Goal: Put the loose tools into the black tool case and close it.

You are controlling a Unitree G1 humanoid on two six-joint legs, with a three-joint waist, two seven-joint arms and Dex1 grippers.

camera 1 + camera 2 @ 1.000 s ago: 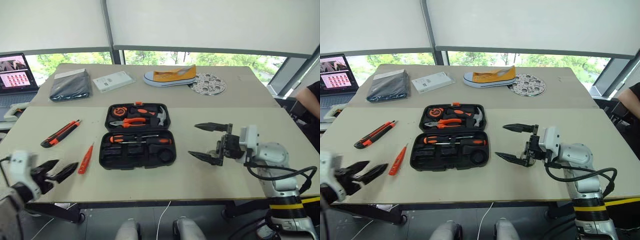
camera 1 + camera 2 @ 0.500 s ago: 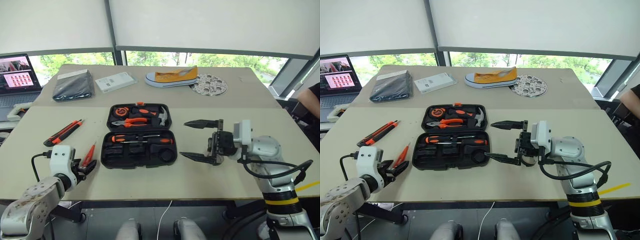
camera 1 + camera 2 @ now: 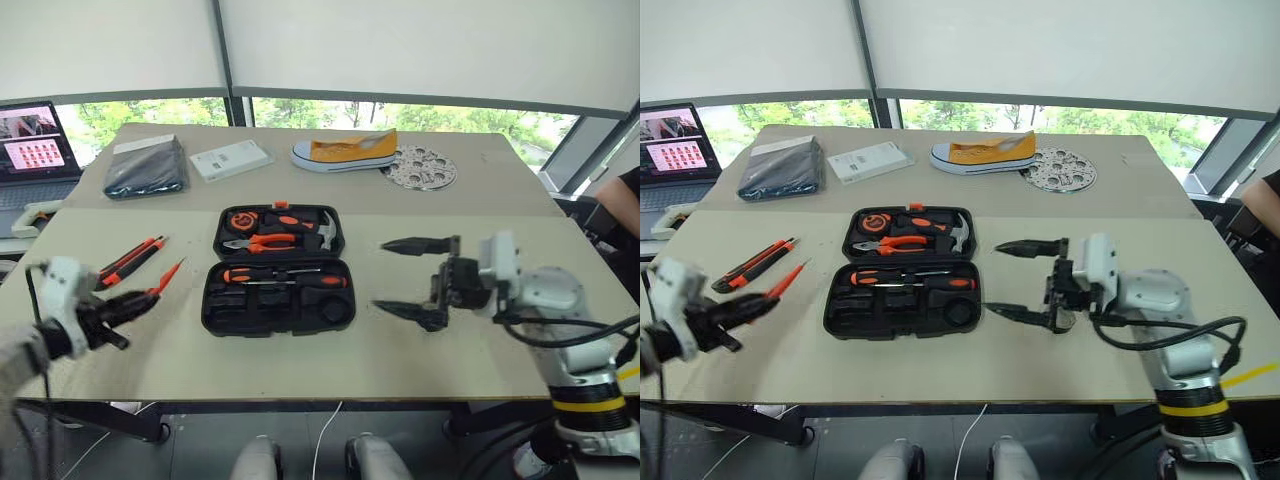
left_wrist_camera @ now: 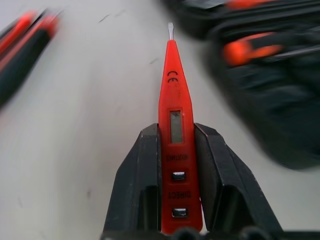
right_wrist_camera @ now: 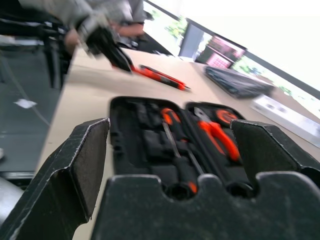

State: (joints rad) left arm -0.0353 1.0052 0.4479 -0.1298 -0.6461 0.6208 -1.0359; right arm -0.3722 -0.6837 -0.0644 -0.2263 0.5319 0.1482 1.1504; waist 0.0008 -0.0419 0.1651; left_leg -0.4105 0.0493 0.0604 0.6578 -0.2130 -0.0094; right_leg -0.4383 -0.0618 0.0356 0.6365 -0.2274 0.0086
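Case: black tool case (image 3: pixel 278 270) lying open between both grippers, two screwdrivers (image 3: pixel 282 276) in front half, pliers (image 3: pixel 262 241) and hammer (image 3: pixel 322 228) in rear half.
Left gripper (image 4: pixel 176 195): clamped on orange tester screwdriver (image 4: pixel 173 120), above table (image 3: pixel 420 350).
Right gripper (image 3: pixel 418 278): fingers wide apart, just beside case.
Utility knife (image 3: pixel 128 261): on table, near left gripper.

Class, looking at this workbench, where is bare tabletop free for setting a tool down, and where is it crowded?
Free: the front strip between the black tool case and the table's near edge, and the right side beyond the right gripper. Crowded: the far edge, with pouch, booklet, shoe and perforated disc.
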